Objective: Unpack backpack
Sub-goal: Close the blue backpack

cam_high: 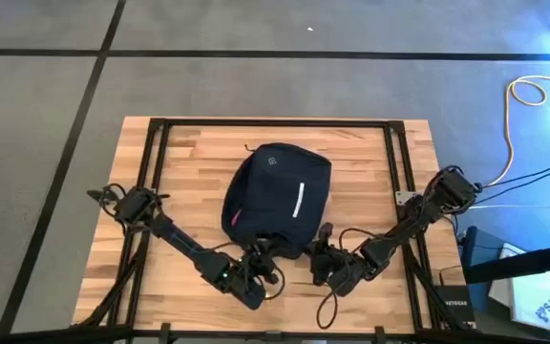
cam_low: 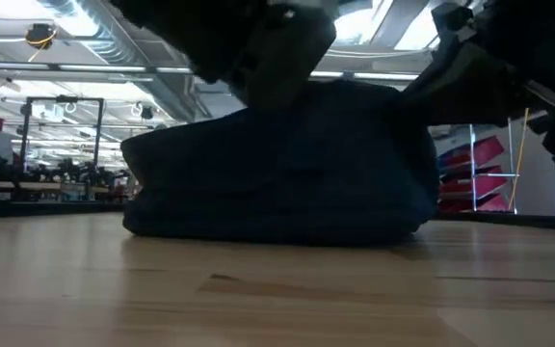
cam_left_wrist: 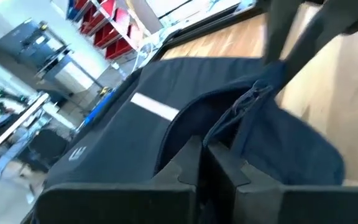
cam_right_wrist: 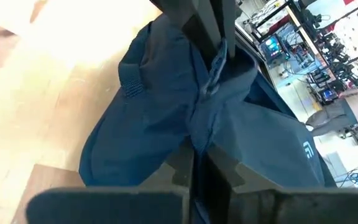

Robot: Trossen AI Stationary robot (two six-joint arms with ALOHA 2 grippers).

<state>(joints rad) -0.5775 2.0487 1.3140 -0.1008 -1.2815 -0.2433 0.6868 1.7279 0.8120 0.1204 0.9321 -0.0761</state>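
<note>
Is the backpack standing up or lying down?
Lying down. The backpack rests flat on the table, its white stripe facing up. Both grippers, left and right, pinch its near edge.

A dark navy soft fabric backpack point(cam_high: 277, 196) sits at the centre of the high view, marked on its front with a vertical white stripe point(cam_high: 299, 200) and a small white diamond-shaped logo point(cam_high: 273, 161), with a sliver of pink-red point(cam_high: 238, 216) at its left edge. Under it lies a pale wooden table of butcher-block strips point(cam_high: 189, 162), framed in black. Both arms are black. At the upper right of the frame, a yellow cable point(cam_high: 518, 96) loops over grey floor crossed by dark lines.
</note>
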